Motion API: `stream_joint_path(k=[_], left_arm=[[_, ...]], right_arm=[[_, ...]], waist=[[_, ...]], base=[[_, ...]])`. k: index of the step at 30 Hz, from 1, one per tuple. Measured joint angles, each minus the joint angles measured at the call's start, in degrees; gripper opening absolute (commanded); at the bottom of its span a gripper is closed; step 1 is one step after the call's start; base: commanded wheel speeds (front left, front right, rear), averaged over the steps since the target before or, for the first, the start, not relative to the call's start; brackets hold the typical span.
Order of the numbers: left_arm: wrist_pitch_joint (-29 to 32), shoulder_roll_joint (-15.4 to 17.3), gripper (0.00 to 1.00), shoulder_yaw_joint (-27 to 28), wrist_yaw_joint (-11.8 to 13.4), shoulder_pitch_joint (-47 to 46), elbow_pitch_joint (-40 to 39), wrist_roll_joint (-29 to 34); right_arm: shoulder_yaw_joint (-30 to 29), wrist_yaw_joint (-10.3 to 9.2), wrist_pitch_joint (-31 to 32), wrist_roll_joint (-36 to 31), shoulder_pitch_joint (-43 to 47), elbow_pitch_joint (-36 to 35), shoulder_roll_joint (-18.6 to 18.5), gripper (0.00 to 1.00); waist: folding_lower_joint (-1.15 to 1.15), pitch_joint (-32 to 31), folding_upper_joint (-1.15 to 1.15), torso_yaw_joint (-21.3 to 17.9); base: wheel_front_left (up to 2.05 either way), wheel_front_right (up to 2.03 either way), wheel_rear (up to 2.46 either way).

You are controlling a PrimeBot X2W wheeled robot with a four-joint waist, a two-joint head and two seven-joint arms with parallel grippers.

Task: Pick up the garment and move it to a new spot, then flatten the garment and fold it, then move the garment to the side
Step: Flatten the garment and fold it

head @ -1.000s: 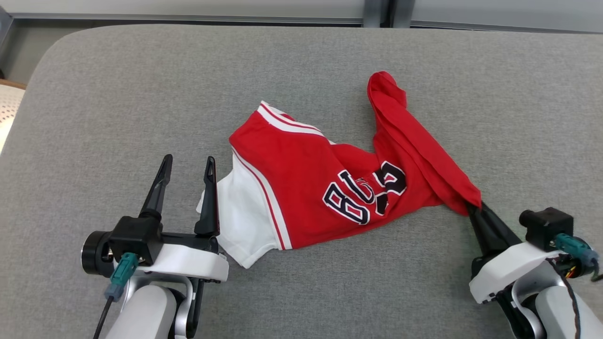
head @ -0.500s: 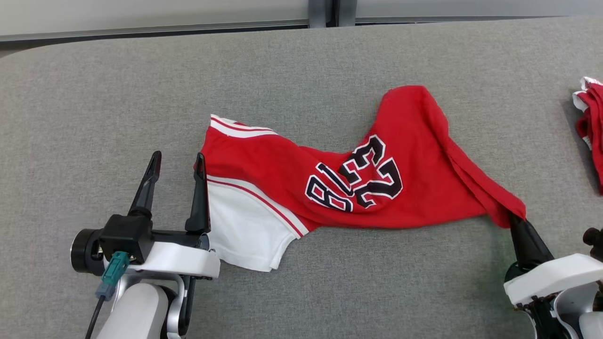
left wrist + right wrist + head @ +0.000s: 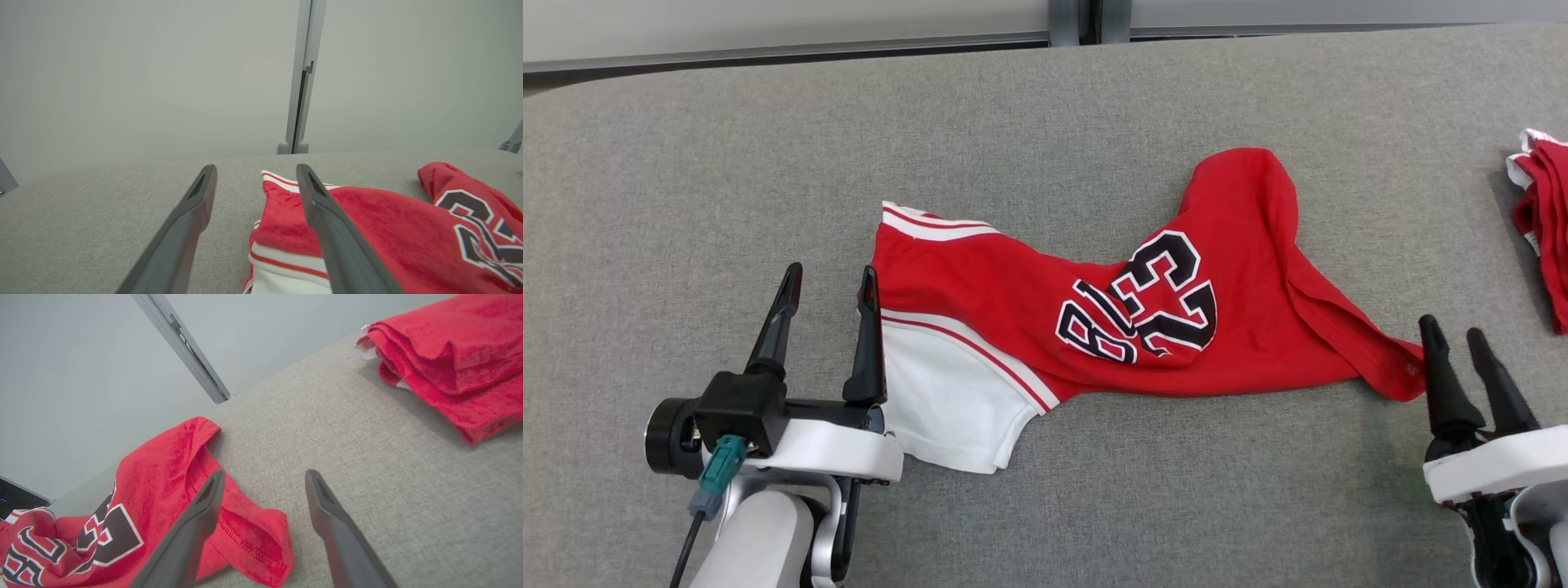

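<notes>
A red jersey [image 3: 1029,294] with a white sleeve, striped trim and black lettering lies rumpled across the middle of the grey padded surface [image 3: 1045,114]; it also shows in the left wrist view [image 3: 388,228] and the right wrist view [image 3: 163,486]. My left gripper [image 3: 830,279] stands open at the jersey's left edge, its right finger [image 3: 327,220] over the cloth and nothing between the fingers. My right gripper [image 3: 1451,333] is open just right of the jersey's bunched red end [image 3: 253,539], holding nothing.
A second red garment [image 3: 1543,220] lies folded at the right edge of the surface, seen close in the right wrist view [image 3: 445,363]. A pale wall with a metal post [image 3: 300,77] runs behind the surface's far edge.
My right gripper has let go of the jersey's red end and opened, standing just right of it. The jersey has settled flatter. The camera swung right a second ago; the left gripper kept still.
</notes>
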Motion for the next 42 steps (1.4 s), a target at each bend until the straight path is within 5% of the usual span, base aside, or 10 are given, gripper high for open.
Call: stream_joint_path(k=[6,15,42], left_arm=[[0.0,0.3,1.00,1.7,0.7,1.1,-0.7,-0.4],[0.1,1.4,1.00,2.1,1.0,5.8,-0.8,-1.1],[4.5,2.8,1.00,0.1,0.6,11.4,-1.3,-3.1]], right_arm=[[-1.4,0.01,-4.3,-8.1,0.1,-7.0,-2.7,1.00],[0.0,0.01,-2.5,-18.1,2.6,-15.3,-1.5,1.00],[2.3,0.01,1.1,-21.0,9.1,-19.3,1.2,1.00]], waist=[[0.00,-1.6,0.00,-0.5],[0.00,-5.6,0.00,-1.2],[0.00,-9.4,0.00,-1.1]], base=[[0.00,0.00,0.00],[0.00,0.00,0.00],[0.00,0.00,0.00]])
